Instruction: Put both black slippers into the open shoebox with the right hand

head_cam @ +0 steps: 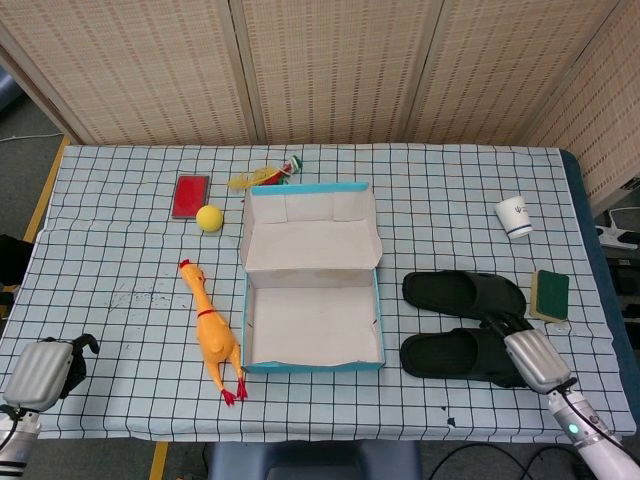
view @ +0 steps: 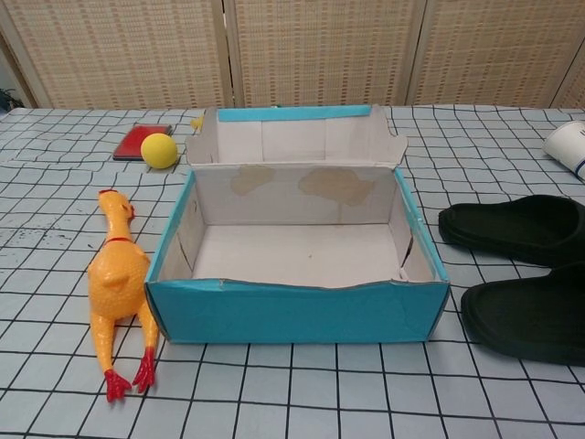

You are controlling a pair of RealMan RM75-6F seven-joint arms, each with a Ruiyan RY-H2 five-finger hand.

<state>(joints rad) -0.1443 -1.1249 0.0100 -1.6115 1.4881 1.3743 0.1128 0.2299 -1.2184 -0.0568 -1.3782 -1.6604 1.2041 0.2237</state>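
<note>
Two black slippers lie side by side right of the open shoebox (head_cam: pixel 312 280): far slipper (head_cam: pixel 463 295), near slipper (head_cam: pixel 455 354). The right hand (head_cam: pixel 532 357) overlaps the near slipper's right end; its grip cannot be told. The left hand (head_cam: pixel 42 372) sits curled, empty, near-left.

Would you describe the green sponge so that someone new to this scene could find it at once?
Start at the blue shoebox in the middle of the checked table and go right, past the two black slippers. The green sponge lies near the table's right edge, below the white cup. It is the only flat green block, with a tan underside.
</note>
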